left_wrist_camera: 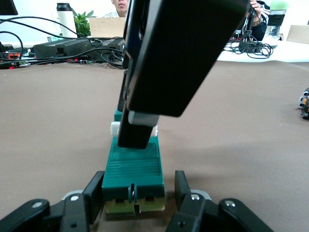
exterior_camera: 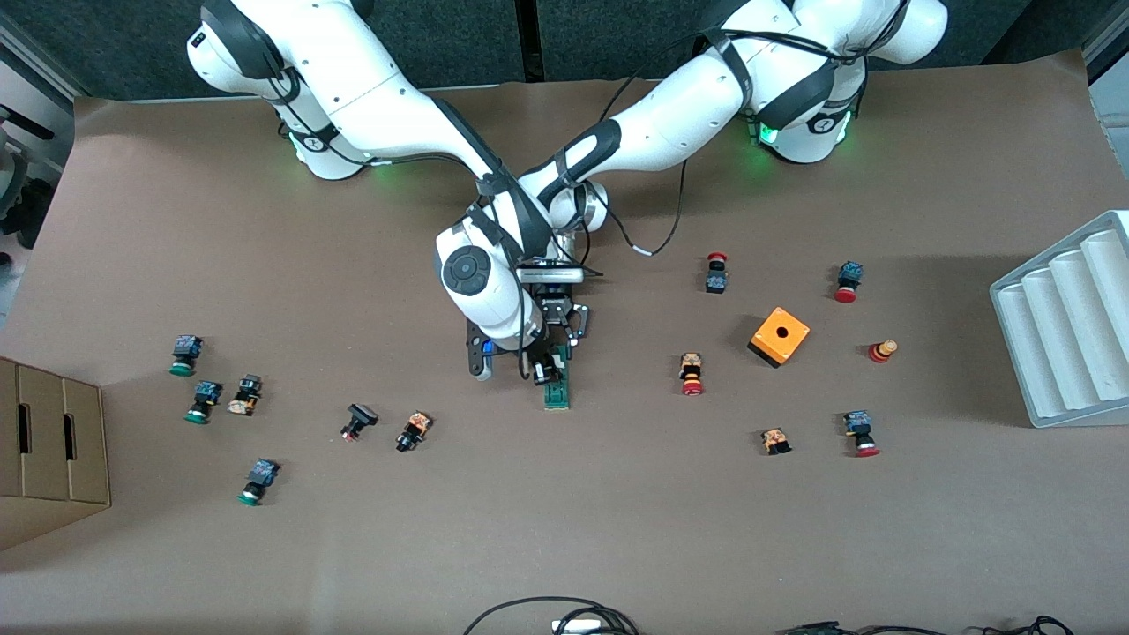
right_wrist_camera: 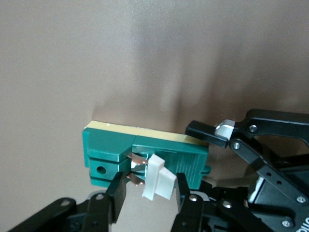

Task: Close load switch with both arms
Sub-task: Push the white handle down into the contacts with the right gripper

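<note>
The dark-green load switch (exterior_camera: 557, 390) lies on the table mid-way between the two arms' ends. My left gripper (exterior_camera: 565, 346) is low at the switch's end nearest the robots. In the left wrist view its open fingers (left_wrist_camera: 94, 191) stand on either side of the switch (left_wrist_camera: 133, 166), with a gap on one side. My right gripper (exterior_camera: 541, 368) is over the switch's middle. In the right wrist view its open fingers (right_wrist_camera: 116, 191) straddle the raised white sliding piece (right_wrist_camera: 159, 179) of the switch (right_wrist_camera: 111, 145). One of its fingers fills the left wrist view (left_wrist_camera: 174, 58).
An orange cube box (exterior_camera: 780, 335) and several red-capped push buttons (exterior_camera: 691, 374) lie toward the left arm's end. Green-capped and other buttons (exterior_camera: 204, 400) lie toward the right arm's end. A grey ridged tray (exterior_camera: 1067, 326) and a cardboard box (exterior_camera: 48, 450) stand at the table's two ends.
</note>
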You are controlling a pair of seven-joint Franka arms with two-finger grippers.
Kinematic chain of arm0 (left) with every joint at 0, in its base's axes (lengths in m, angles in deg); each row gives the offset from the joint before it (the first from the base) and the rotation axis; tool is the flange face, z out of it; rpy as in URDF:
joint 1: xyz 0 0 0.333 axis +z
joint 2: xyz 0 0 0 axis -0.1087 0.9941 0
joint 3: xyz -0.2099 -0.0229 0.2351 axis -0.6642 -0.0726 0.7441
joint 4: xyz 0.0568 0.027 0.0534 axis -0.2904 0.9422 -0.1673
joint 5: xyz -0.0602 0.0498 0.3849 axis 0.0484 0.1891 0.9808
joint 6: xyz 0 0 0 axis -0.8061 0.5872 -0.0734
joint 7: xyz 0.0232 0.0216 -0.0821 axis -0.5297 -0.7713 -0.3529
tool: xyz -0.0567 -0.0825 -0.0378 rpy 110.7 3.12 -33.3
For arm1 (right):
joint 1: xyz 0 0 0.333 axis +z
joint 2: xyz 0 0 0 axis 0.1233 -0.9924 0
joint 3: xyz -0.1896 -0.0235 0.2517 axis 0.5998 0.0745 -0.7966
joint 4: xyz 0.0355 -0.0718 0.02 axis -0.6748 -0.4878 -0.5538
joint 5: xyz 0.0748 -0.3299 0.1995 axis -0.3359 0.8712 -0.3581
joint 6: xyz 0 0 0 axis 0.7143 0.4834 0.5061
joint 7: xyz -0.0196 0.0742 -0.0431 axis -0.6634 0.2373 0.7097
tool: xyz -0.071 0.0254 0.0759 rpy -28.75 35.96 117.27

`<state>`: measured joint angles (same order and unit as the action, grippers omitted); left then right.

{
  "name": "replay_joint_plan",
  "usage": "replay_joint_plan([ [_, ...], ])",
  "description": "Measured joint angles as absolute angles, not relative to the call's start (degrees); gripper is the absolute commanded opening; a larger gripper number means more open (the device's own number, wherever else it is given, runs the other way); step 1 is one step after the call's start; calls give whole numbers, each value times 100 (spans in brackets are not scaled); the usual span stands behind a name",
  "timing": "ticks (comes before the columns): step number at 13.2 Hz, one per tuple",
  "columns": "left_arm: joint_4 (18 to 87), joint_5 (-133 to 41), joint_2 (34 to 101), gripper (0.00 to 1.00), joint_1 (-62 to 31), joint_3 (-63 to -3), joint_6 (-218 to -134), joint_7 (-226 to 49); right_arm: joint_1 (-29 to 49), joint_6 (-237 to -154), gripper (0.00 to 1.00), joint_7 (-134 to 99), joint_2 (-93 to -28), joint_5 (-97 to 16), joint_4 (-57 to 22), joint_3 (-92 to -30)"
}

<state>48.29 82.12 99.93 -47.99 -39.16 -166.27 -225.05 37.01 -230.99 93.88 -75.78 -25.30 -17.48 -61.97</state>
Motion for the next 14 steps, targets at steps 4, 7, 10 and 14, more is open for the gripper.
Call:
replay_joint_plan([
  [4, 4829, 8212, 9993, 65, -4799, -3916, -16626, -22505, 3668, -23000, 46, 9388, -7532, -2593, -1682, -6185],
  [7, 4829, 8213, 9994, 65, -4799, -3915, -16626, -22505, 3635, -22999, 40, 9390, -7516, -2600, -1621, -6176],
  [10, 4829, 8213, 9994, 65, -4799, -3915, -16626, -22505, 3568, -22999, 38, 9390, -7521, -2613, -1582, -6175],
  [14, 4829, 8213, 9994, 65, -4799, -3915, -16626, -22505, 3557, -23000, 31, 9390, -7534, -2614, -1551, -6173],
])
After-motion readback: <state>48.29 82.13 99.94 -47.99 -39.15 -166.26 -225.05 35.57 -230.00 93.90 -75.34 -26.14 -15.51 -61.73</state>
